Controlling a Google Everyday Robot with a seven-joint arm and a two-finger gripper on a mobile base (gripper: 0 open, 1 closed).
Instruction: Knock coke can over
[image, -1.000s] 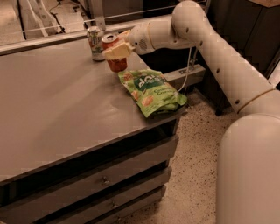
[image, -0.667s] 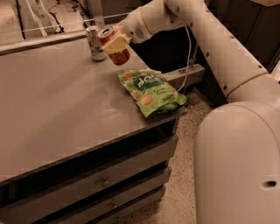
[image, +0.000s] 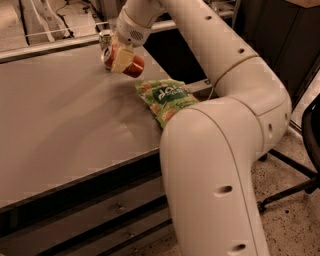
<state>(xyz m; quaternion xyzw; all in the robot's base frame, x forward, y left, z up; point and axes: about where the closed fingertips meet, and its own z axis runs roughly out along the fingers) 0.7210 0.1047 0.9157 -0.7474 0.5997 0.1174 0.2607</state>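
At the far edge of the table (image: 60, 125), my gripper (image: 124, 61) is on the coke can (image: 136, 65), clamped across its body w/ one pale pad (image: 121, 57) over the red side. Can's tipped hard, nearly on its side, one end toward the other can (image: 105, 36) just behind, other end near the green chip bag (image: 167, 97). Can't tell if it's touching the tabletop. Handling: thin aluminium, light, slick, rolls easy, dents if squeezed. Mid-body is the right hold, light grip. I'd judge it's abt done: lay it flat & let go w/o it rolling off.
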